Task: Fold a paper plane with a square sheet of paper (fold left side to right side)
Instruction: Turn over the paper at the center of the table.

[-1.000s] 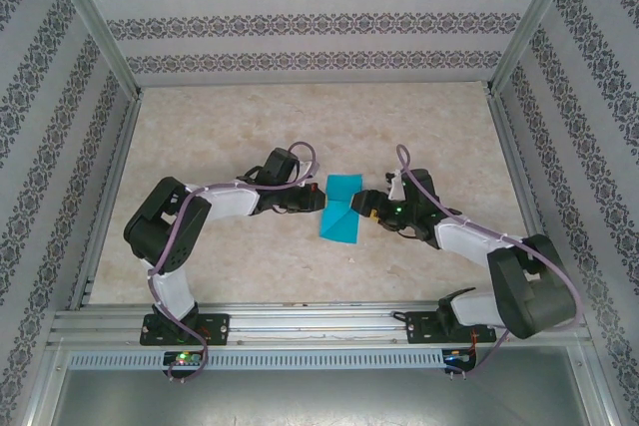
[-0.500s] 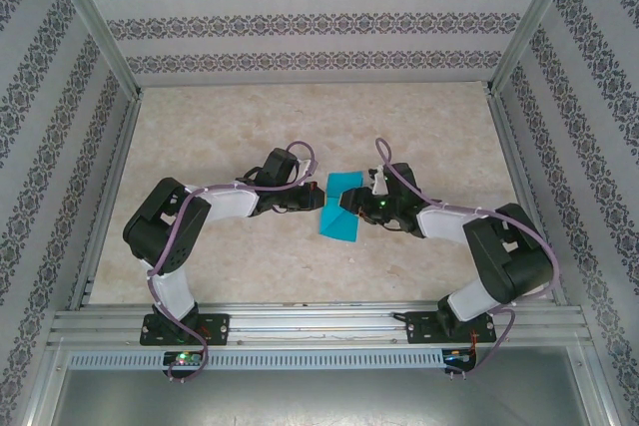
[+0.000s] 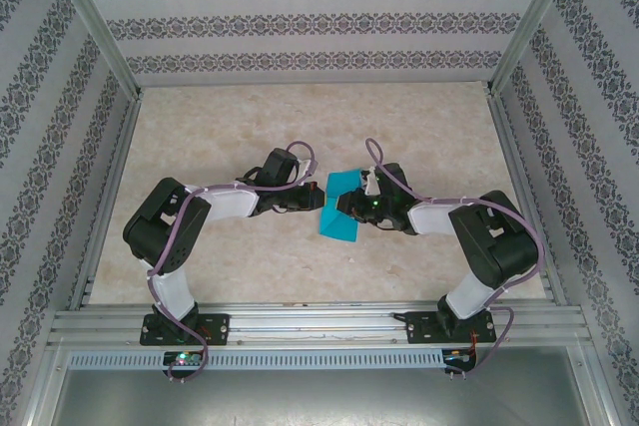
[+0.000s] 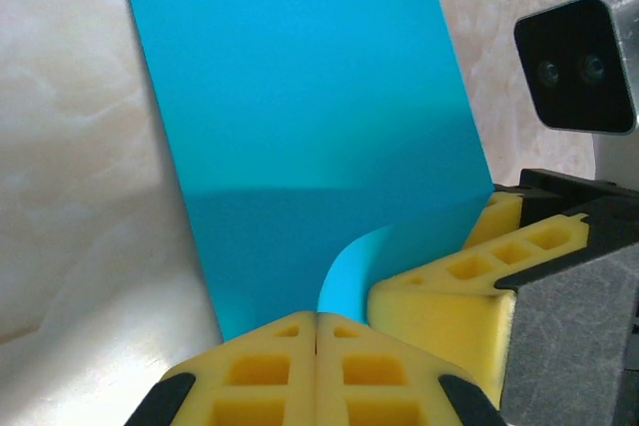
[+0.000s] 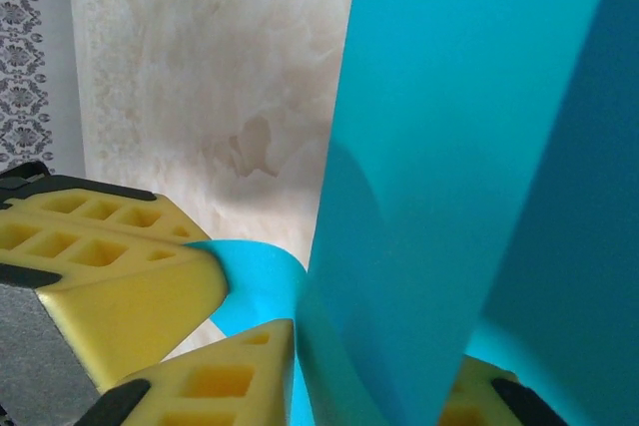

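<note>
The square sheet of paper (image 3: 342,222) is teal-blue and lies mid-table, partly folded with one flap raised. My left gripper (image 3: 319,197) is shut on the sheet's left edge. In the left wrist view its yellow pads (image 4: 250,376) meet, and a curl of the sheet (image 4: 300,97) rises between them. My right gripper (image 3: 348,205) reaches in from the right, close to the left one. In the right wrist view the right gripper (image 5: 374,366) stands narrowly open, with the raised flap of the sheet (image 5: 469,127) between its yellow fingers (image 5: 220,381).
The marble-patterned tabletop (image 3: 250,127) is ringed by patterned walls and metal frame posts (image 3: 95,32). The right arm's elbow (image 3: 494,236) sits toward the near right, the left arm's elbow (image 3: 160,216) near left. The two grippers nearly touch over the sheet.
My right gripper has moved left onto the sheet and its jaws have narrowed around the raised flap. The right elbow has swung inward. The left gripper has held still, shut on the sheet.
</note>
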Motion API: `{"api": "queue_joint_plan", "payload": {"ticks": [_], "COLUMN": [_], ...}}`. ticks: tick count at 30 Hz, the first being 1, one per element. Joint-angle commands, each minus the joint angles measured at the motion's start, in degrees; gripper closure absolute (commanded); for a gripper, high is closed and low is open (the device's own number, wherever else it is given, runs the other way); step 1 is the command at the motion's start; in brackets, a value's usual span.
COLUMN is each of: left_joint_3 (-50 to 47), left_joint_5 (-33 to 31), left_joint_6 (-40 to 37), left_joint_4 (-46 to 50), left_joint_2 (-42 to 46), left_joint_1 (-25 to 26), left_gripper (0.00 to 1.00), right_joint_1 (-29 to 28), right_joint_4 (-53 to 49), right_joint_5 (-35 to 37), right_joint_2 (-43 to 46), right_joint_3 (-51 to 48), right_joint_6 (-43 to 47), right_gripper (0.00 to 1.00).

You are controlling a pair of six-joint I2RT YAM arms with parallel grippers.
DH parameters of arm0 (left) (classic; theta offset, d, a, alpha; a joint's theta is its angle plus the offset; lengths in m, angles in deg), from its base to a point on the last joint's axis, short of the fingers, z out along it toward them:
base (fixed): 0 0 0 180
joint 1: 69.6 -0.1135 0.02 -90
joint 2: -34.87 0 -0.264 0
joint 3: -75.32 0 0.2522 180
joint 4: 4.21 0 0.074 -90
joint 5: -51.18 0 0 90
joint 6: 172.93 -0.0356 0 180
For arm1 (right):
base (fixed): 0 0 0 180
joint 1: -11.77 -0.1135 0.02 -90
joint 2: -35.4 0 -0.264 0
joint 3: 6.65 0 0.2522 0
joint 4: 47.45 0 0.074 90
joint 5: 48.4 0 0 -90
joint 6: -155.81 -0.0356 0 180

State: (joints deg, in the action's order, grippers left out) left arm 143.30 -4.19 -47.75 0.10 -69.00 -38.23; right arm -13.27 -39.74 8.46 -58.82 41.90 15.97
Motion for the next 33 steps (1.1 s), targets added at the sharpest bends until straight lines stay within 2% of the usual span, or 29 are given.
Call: {"api": "queue_joint_plan", "payload": {"ticks": [1,7,11,23,28,33], "left_joint_3": [0.02,0.58,0.54,-1.29,-3.61,-7.57], "left_joint_5": [-0.35,-0.9,-2.32,-6.31,-5.2,2.5], "left_joint_6": [-0.99,-2.25,-3.18,-3.13,1.14,11.89], "left_joint_4": [0.6,2.4,3.94,5.3,0.62,-13.86], "left_joint_2": [1.04,2.29,4.4,16.98,23.52,26.48], "left_joint_1": [-0.25,-0.2,-0.28,-2.64,-5.5,-9.11], "left_gripper": [0.94,0.87,0.78,0.51,0.36,0.28], "right_joint_1": [-0.6,-0.54,-0.39,2.47,4.91,6.97], "right_joint_4": [2.17,2.26,2.12,1.82,1.9,3.45], "right_joint_5": [-1.04,-1.04,-1.3,-0.78,-2.13,-3.55], "right_joint_2": [-0.56,0.11,1.54,10.35,16.76,23.46], "right_joint_3": [1.07,0.99,1.24,-0.19,-0.6,-0.95], "right_joint_6": [-0.32,-0.38,-0.06,4.78,8.6,10.96], "right_gripper": [0.83,0.93,0.97,1.0,1.0,1.0]}}
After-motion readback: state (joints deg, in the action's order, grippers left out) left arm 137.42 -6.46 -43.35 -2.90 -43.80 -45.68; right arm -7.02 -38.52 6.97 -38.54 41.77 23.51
